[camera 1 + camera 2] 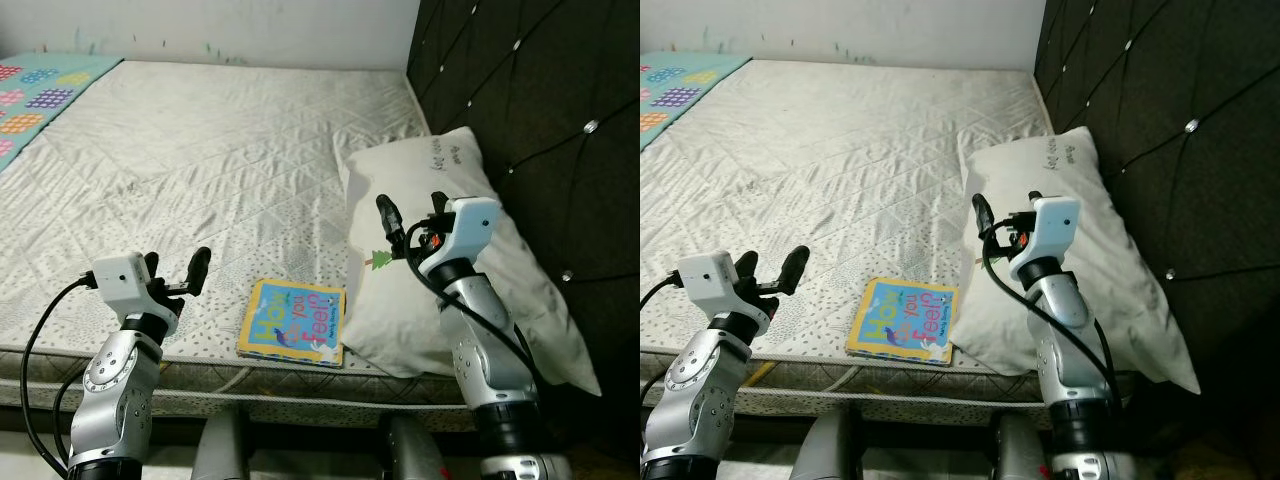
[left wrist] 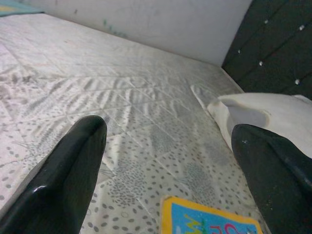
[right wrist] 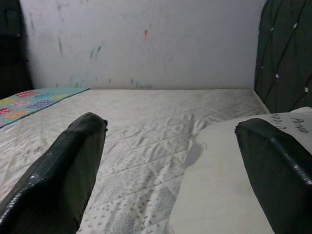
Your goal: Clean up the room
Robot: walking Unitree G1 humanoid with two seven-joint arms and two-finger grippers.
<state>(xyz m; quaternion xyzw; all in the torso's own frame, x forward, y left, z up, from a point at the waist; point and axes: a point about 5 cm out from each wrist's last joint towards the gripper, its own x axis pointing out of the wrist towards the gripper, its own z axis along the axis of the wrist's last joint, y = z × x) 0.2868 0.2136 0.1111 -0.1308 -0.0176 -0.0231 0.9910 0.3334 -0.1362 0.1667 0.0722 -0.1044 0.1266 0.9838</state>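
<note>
1. The robot stands at the near edge of a bare white quilted mattress (image 1: 200, 150), both silver arms raised over it, with a black tufted headboard (image 1: 530, 100) along the mattress's right side.

2. A thin, bright yellow-and-blue children's picture book (image 1: 293, 321) lies flat and closed at the near edge of the mattress, its right edge touching or just under the lower left corner of a soft white rectangular pillow (image 1: 450, 270).

3. The pillow rests against the headboard at the mattress's near right corner, slightly askew, with small printed lettering near its far end.

4. The left gripper (image 1: 175, 272) hovers just left of the book, its two long black fingers (image 2: 68, 175) spread wide apart and holding nothing.

5. The right gripper (image 1: 410, 218) hangs above the pillow's left half, fingers likewise parted and empty.

6. A patterned turquoise blanket (image 1: 35, 90) covers the far left corner of the mattress.

7. The book looks light and stiff, with a glossy cover likely to slip; lying flat on a yielding surface, it seems best taken by its free left edge, one finger pressed into the mattress beneath it.

8. The pillow appears light and soft, and would likely sag; a pinch at a corner or seam looks the surest hold.
</note>
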